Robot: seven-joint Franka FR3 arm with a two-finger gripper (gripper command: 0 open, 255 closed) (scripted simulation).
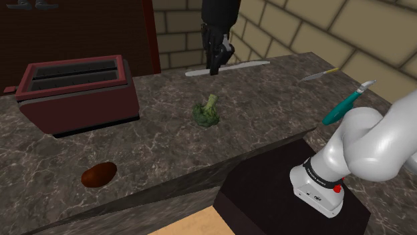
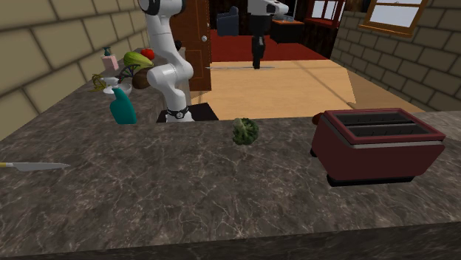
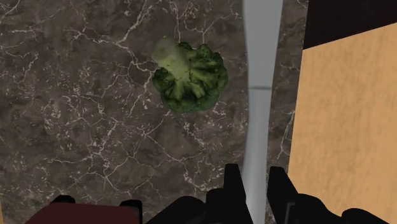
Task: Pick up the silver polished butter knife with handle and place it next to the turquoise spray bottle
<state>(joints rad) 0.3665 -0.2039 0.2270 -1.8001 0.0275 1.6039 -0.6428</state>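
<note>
silver butter knife (image 3: 259, 121) is pinched between the fingers of the black hand (image 3: 255, 175), held above the marbled worktop (image 3: 83, 127). broccoli (image 3: 189, 76) lies there, beside the blade.

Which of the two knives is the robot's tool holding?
The long all-silver butter knife, clasped between the tool's fingers. The other knife, with a yellowish handle, lies on the counter away from it.

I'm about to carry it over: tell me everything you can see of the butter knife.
The butter knife is a long, slim, plain pale-grey piece, wider at one end and narrowing toward the gripper. It hangs level in the air above the marbled counter near its edge, clasped between the black fingers, touching nothing else.
</note>
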